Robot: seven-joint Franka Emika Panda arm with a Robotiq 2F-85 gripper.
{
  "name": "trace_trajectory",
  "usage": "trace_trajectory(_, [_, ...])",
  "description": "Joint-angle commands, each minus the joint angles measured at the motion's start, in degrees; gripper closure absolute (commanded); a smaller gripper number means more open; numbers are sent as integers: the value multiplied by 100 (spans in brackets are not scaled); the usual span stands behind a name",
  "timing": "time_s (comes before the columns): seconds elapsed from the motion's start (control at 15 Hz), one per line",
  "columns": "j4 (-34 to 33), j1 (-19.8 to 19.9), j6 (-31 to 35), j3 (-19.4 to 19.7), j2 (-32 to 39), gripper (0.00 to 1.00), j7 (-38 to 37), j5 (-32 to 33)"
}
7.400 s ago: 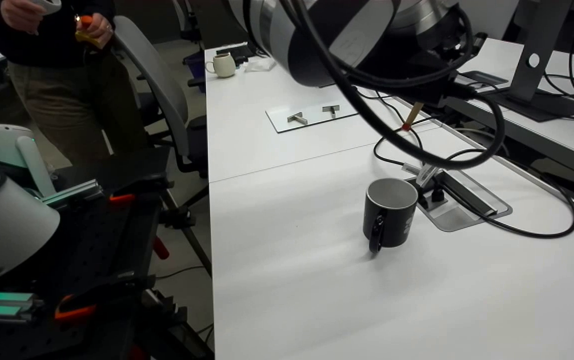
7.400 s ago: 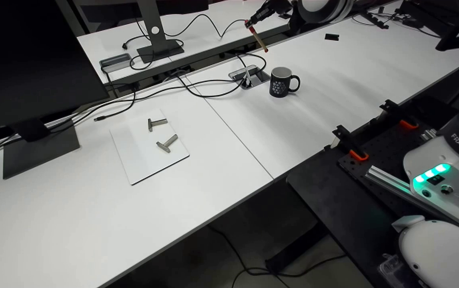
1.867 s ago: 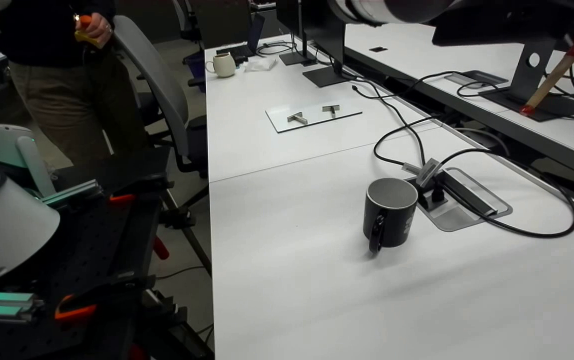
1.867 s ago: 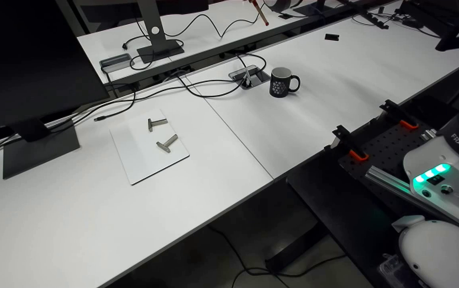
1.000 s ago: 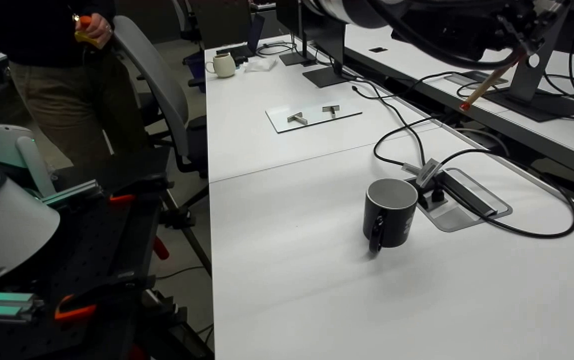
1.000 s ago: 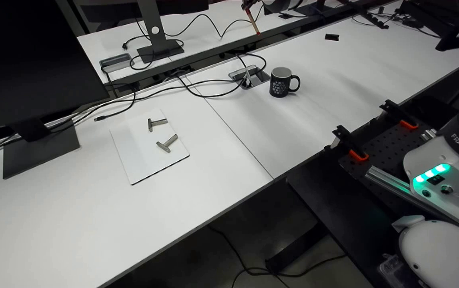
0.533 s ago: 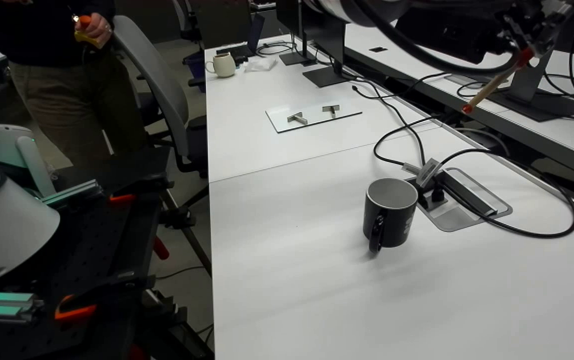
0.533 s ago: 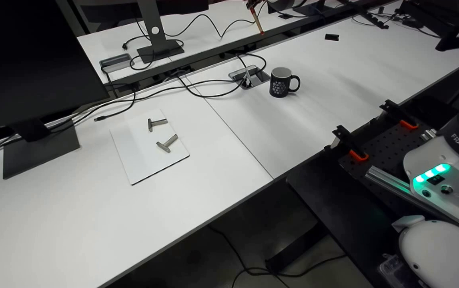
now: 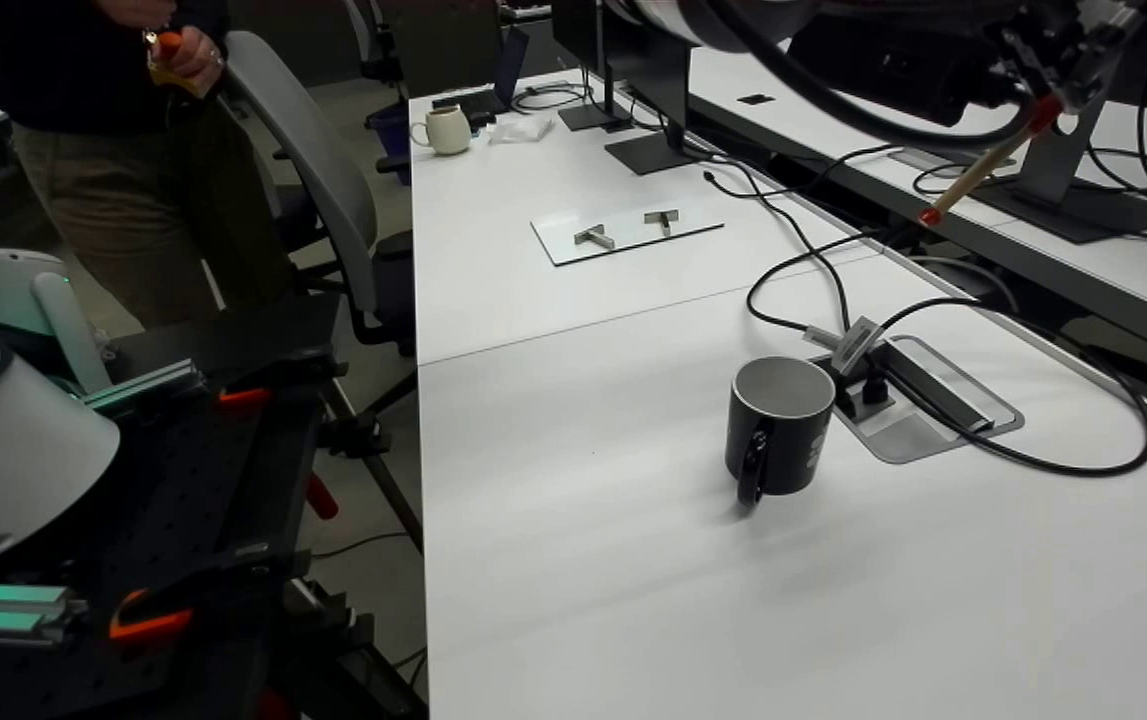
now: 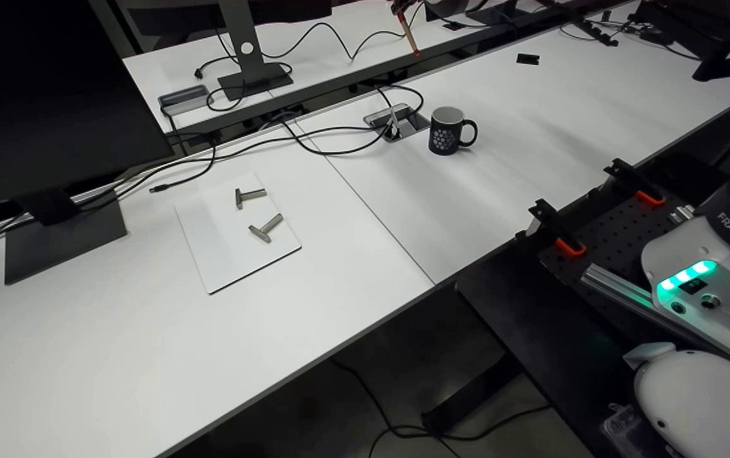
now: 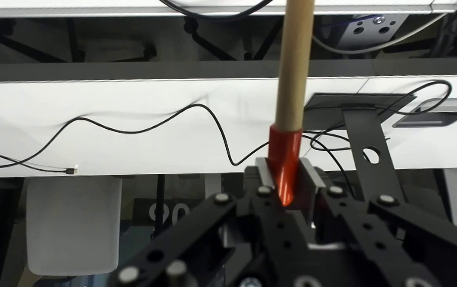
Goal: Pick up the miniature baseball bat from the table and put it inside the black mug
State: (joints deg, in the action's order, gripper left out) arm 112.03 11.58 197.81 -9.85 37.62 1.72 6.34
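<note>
The miniature baseball bat (image 11: 294, 67) is a slim wooden stick with red ends. My gripper (image 11: 288, 173) is shut on one red end, a finger on either side, and the stick reaches up out of the wrist view. In an exterior view the bat (image 9: 978, 182) slants in the air beyond the table's far edge, its free red tip lower and to the left. The black mug (image 9: 779, 440), pale inside, stands upright on the white table (image 9: 573, 560). The mug (image 10: 445, 135) is apart from the bat, with its handle toward the right.
Behind the mug is a cable box (image 9: 918, 420) with black cables looping around it. Two metal T-shaped pieces lie on a white board (image 10: 224, 254). Past a gap, a monitor stand (image 9: 1068, 160) rises from another desk. A person (image 9: 123, 170) stands beyond the chair.
Compared with about two seconds ago, the gripper and bat have moved left in an exterior view, toward the mug's side. Over the last half second they hardly move; the person's hands shift.
</note>
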Motion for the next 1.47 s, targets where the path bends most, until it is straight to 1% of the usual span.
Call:
trace_trajectory(0.0, [-241,411,3,-427,182,93,-26,217])
trace_trajectory(0.27, [-506,997,3,-1039,390,93,-30,348])
trace_trajectory(0.47, [-659,1393,3,-1388,567,93,48,430])
trace_trajectory(0.73, [-847,1437,4,-1272,678,93,156,251])
trace_trajectory(0.93, [-946,1254,3,-1005,609,93,219,93])
trace_trajectory(1.0, [-960,1234,3,-972,596,93,232,83])
trace_trajectory(1.33, [-835,1206,2,-951,497,93,184,39])
trace_trajectory(1.4, [-798,1276,2,-1045,503,93,172,92])
